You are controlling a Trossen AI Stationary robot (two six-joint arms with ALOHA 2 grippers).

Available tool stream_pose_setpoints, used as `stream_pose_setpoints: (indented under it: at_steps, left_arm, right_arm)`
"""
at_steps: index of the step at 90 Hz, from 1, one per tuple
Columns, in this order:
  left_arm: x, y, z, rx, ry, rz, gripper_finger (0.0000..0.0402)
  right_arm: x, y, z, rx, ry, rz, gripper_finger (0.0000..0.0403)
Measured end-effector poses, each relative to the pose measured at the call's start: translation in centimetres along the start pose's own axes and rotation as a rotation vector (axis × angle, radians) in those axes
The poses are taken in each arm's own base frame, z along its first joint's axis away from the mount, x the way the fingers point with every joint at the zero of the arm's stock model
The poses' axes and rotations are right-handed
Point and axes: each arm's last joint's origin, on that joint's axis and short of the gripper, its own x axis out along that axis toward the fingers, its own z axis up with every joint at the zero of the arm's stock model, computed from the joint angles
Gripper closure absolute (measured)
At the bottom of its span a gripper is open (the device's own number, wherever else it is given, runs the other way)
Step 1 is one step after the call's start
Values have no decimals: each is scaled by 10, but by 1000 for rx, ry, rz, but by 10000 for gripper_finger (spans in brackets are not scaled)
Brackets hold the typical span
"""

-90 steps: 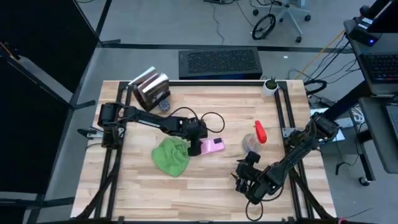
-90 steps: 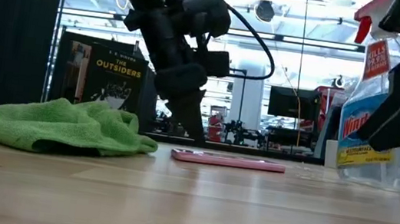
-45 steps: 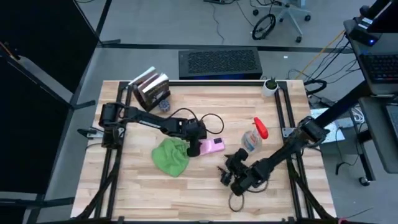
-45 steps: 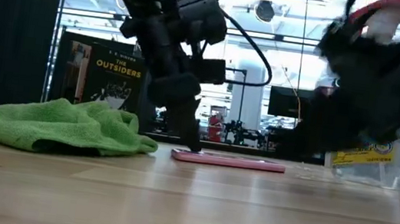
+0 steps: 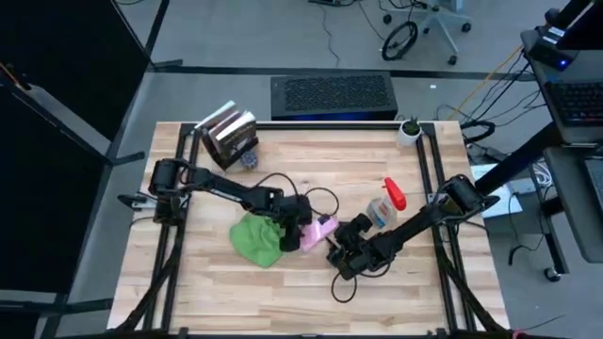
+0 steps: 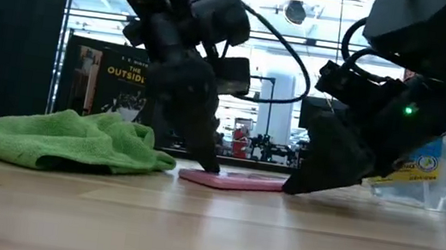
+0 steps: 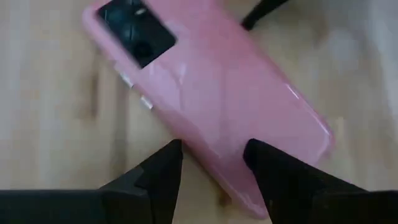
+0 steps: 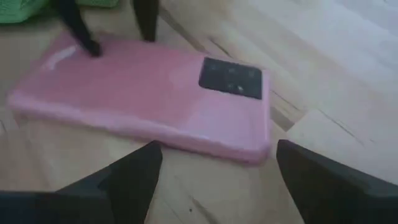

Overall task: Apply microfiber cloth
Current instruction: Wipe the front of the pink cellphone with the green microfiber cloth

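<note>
- Two grippers meet at a pink phone (image 5: 318, 229) lying flat on the bench (image 5: 311, 282).
- Left gripper (image 7: 208, 165): parted, one fingertip on the phone.
- Right gripper (image 8: 214, 171): spread wide, empty, at the phone's end.
- Microfiber cloth (image 5: 254, 237): crumpled just beside the phone.

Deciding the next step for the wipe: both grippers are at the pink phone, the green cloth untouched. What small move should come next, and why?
Probably close the right gripper on the pink phone to steady it: its open fingers flank one end, the left gripper is open at the other, and the microfiber cloth lies unheld beside it.
</note>
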Motion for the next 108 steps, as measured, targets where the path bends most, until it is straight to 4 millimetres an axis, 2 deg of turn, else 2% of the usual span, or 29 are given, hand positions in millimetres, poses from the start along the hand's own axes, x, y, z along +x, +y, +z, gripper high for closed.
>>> stream_pose_setpoints:
  at_steps: [28,40,47,53,66,75,82,108]
  left_arm:
    - [5,-35,9,4,-111,-105,224]
    - [0,-38,9,1,-95,-56,224]
    - [-15,-43,14,2,-89,-14,224]
    - [-38,-47,18,4,-87,35,224]
    - [-87,-58,14,-14,-78,183,224]
    - [-118,-64,7,-54,-90,280,224]
    - [-129,-67,-3,-100,-64,300,224]
    - [-102,-68,-67,-258,161,348,223]
  right_arm:
    - [0,-2,0,-31,0,-8,101]
    - [-6,-2,5,-66,14,20,101]
    - [-16,-3,11,-87,15,54,101]
    - [-27,-3,21,-72,-2,88,101]
    - [-50,-5,37,-68,-26,181,101]
    - [-57,-7,45,-41,-44,203,101]
    - [-58,-8,46,-12,-42,206,101]
    - [-57,-6,44,0,-3,236,101]
